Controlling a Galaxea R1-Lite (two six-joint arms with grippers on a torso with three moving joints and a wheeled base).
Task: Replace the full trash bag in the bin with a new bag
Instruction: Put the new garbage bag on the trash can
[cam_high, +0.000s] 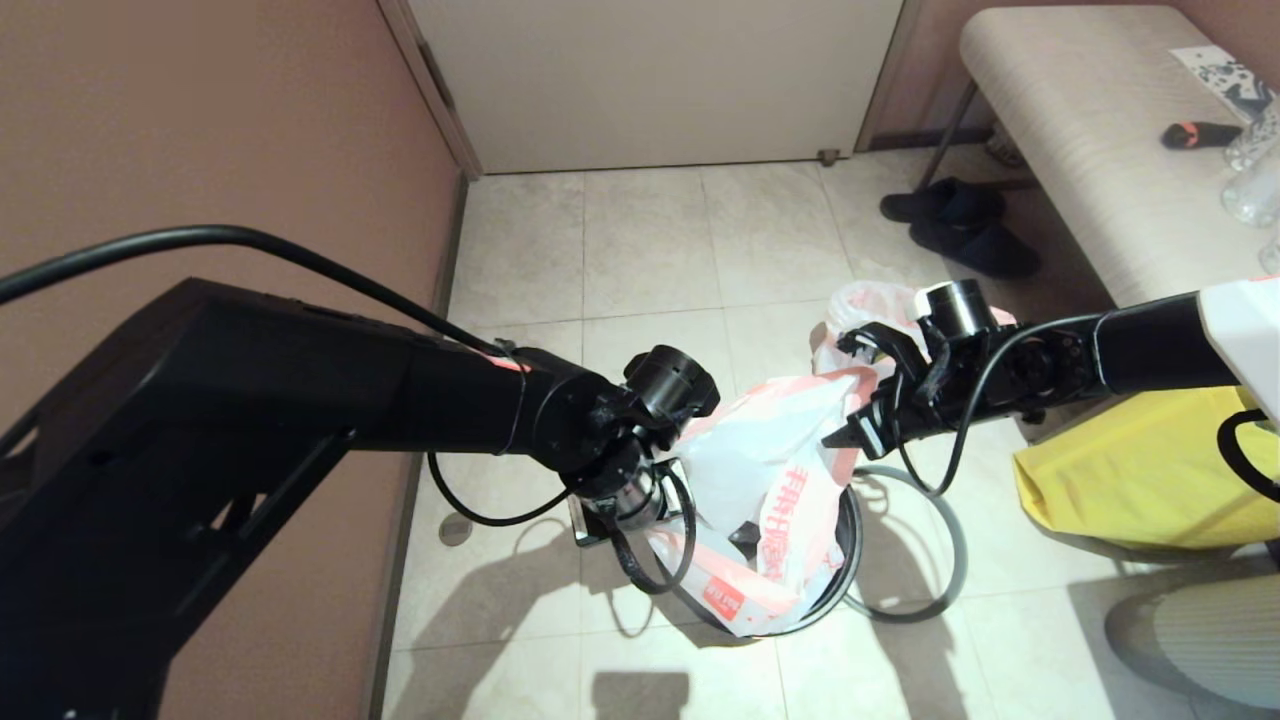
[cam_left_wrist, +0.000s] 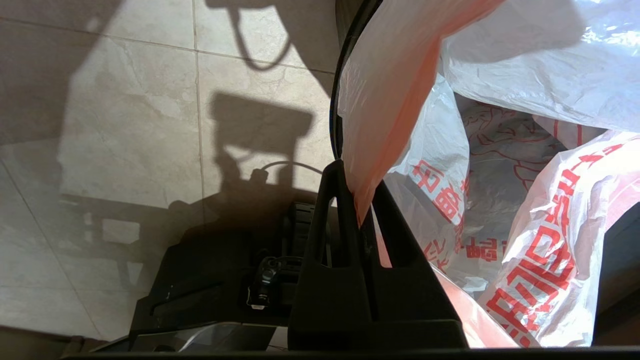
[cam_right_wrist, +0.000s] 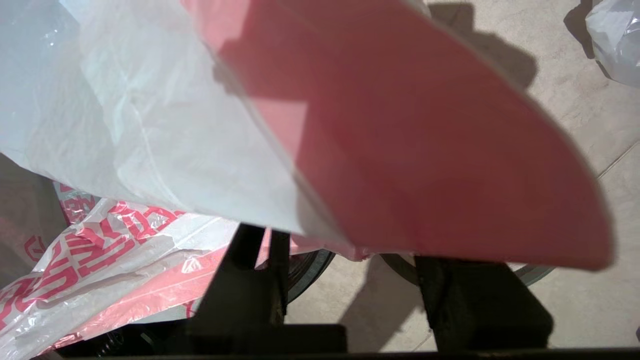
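Note:
The new bag, white with a pink rim band and red print, is spread over the mouth of the black bin. My left gripper is at the bin's left side, shut on the bag's pink rim. My right gripper hovers at the bag's right upper edge. Its fingers stand wide apart, and the pink band drapes over their tips. The grey ring rim lies on the floor against the bin's right side. The full trash bag sits on the floor behind my right wrist.
A big yellow bag lies on the floor at the right. A beige bench holding small items stands at the back right, with dark shoes beside it. A brown wall runs along the left.

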